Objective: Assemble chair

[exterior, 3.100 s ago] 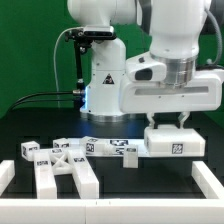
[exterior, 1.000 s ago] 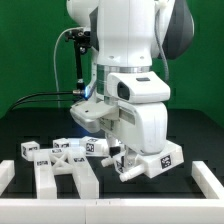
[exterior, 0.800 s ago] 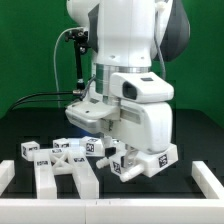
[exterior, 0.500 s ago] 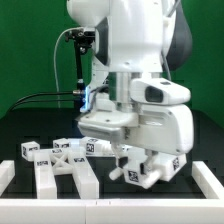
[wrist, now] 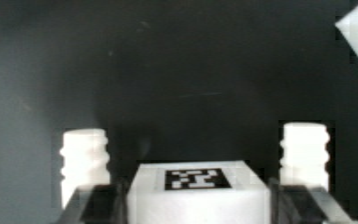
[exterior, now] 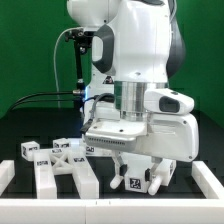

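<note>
**Chair assembly, part in transit.** The tagged chair piece (exterior: 135,184) is held low at five o'clock in the exterior view. The gripper (exterior: 139,177) has its jaws closed against the piece's two sides. Its ribbed pegs (wrist: 83,158) project ahead, presumably so they can be aimed at a mating part. The X-braced frame (exterior: 60,165) lies apart at eight o'clock. Three seconds earlier the piece hung flat at three o'clock. Since then the wrist has rotated and descended.
</note>
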Available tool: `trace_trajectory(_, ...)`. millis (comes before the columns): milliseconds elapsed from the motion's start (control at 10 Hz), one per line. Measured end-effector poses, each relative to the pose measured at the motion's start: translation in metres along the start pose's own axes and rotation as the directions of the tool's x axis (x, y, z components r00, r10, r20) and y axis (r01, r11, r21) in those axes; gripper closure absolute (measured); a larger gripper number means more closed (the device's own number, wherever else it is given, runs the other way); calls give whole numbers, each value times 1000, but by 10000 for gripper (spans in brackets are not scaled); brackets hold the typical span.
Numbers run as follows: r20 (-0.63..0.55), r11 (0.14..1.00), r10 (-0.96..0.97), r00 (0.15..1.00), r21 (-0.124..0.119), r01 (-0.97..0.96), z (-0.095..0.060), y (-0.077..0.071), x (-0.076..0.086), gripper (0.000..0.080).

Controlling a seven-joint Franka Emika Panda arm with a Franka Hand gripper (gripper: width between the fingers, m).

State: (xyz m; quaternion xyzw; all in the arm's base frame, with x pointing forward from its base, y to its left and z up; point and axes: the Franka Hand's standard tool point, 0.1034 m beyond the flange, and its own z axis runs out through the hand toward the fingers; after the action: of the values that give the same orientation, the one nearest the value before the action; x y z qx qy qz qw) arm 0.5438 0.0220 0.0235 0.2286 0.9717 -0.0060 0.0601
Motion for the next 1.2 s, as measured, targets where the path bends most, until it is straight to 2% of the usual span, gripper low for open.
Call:
trace_trajectory(300,0,1000,21,1000,2,-21,0,-2,-1,426)
trace_trajectory(400,2,999,37,999,1,-37,-1,-1,-1,226)
trace_trajectory(500,20,998,66,998,-4,-66,-10,3,-6,226)
trace_trajectory(600,41,997,74,996,0,-74,-25,5,-13,165)
trace_trajectory(700,60,993,115,992,8,-115,-39,8,-21,154)
trace_trajectory(800,76,964,264,961,-2,-265,-51,17,-29,154)
trace_trajectory(900,86,937,349,933,-13,-349,-55,26,-32,151)
trace_trajectory(1100,73,916,400,914,-3,-401,-48,10,-27,151)
trace_trajectory(1200,73,884,468,881,-10,-468,-48,12,-27,151)
